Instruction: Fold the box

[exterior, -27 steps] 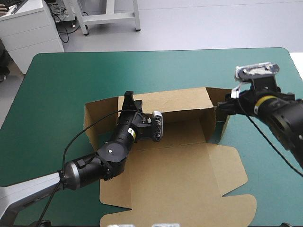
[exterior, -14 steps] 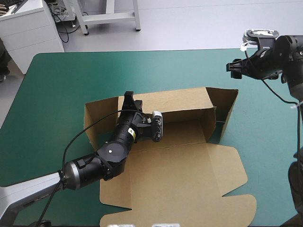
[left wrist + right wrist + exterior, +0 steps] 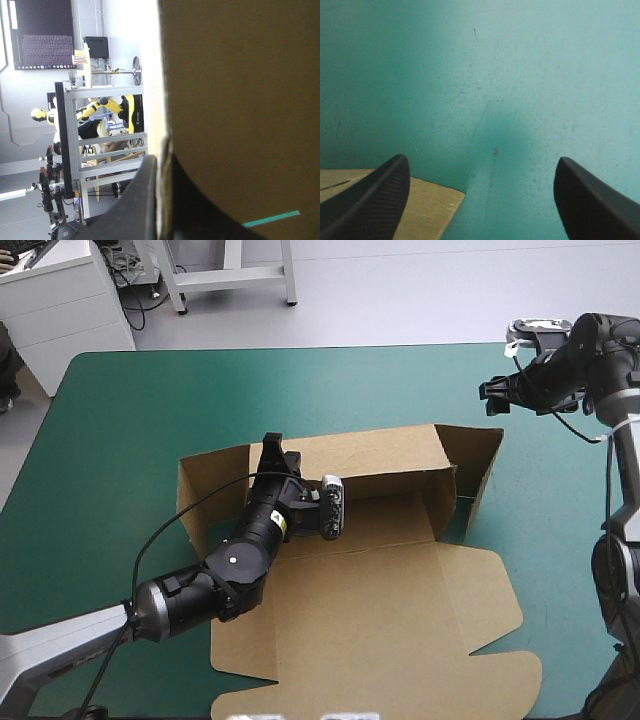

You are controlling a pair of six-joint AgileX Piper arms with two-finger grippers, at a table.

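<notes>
The brown box [image 3: 380, 530] lies mid-table as an open tray, with its back wall [image 3: 365, 455] and right wall [image 3: 480, 475] raised. My left gripper [image 3: 272, 452] is at the back wall's left part and is shut on it. In the left wrist view the board's edge runs between the black fingers [image 3: 161, 165], and the brown box [image 3: 240, 100] fills one side. My right gripper [image 3: 495, 395] hangs open above the teal-green cover [image 3: 520, 75], beyond the box's right wall. A corner of the brown box [image 3: 432, 205] shows by one finger.
The box's wide lid panel [image 3: 400, 630] lies flat toward the table's front edge. A left flap [image 3: 205, 490] stands beside my left arm. The table's right edge [image 3: 625, 370] is close behind the right gripper.
My right gripper has left the box's right wall and moved away toward the far right corner. The right wall stays upright. The left arm has not moved.
</notes>
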